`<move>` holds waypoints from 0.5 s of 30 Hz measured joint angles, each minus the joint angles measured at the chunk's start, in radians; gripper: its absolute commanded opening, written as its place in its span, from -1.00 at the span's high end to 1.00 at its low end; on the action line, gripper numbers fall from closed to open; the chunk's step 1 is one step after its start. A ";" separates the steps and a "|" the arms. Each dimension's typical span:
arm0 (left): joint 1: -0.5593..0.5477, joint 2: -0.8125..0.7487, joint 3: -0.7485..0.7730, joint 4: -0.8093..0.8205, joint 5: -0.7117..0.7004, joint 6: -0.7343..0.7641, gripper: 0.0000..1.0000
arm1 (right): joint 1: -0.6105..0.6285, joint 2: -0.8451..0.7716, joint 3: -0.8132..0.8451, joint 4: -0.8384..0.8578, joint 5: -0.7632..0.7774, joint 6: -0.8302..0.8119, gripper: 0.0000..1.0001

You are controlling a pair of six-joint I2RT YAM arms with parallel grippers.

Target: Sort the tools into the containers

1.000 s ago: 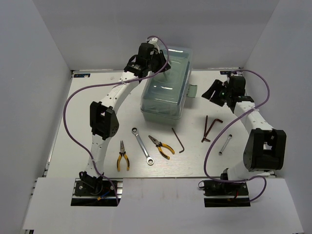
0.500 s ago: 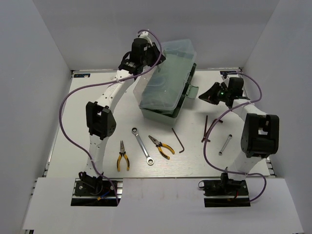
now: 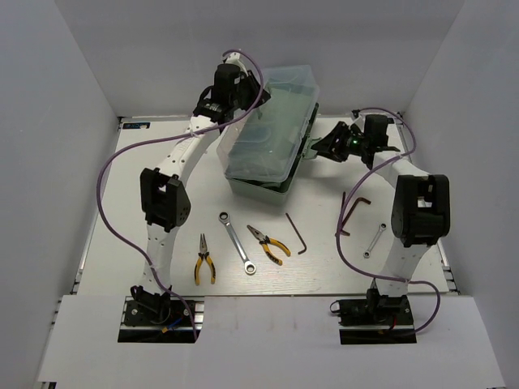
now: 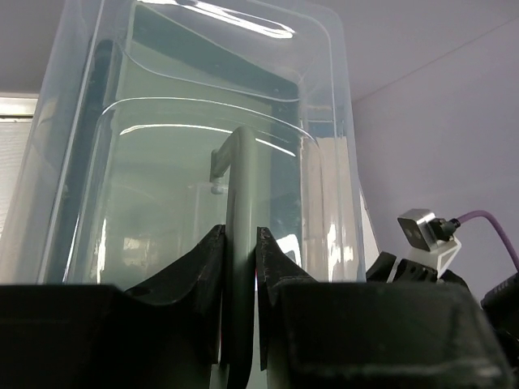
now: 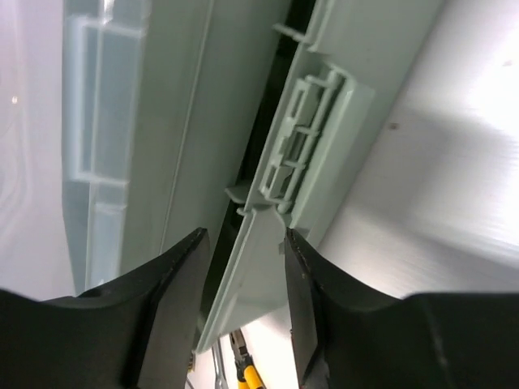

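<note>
Since a second ago the lid (image 3: 280,121) has gone from flat to tilted up, and my right arm has swung in from 3 o'clock to the toolbox (image 3: 259,188).
- Left end effector (image 4: 241,243): clamped on the lid's handle (image 4: 241,178), lifting.
- Right end effector (image 5: 243,243): fingers straddle the base rim (image 5: 243,267) just below the latch (image 5: 312,138). I cannot tell whether they pinch it or only flank it.
- Meaning, as I judge it: the latch is free and opening is under way. No sorting has begun.

Toolbox sits at 12 o'clock on the counter (image 3: 122,203).

Count, all loose at 6 o'clock of the box:
- pliers, two (image 3: 204,261) (image 3: 269,244)
- wrenches, two: long wrench (image 3: 237,241), short wrench (image 3: 374,241)
- black hex key (image 3: 297,233), one
- dark-red hex keys (image 3: 349,212), seemingly two overlapped; hard to split
- toolbox, one
</note>
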 measured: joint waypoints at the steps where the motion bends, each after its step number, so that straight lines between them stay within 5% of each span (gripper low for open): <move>1: 0.003 -0.001 -0.002 0.000 0.000 0.000 1.00 | 0.013 0.000 0.006 -0.005 0.002 -0.004 0.01; 15: 0.029 -0.010 -0.019 0.016 0.021 -0.003 1.00 | 0.079 -0.074 0.019 -0.270 0.164 -0.153 -0.01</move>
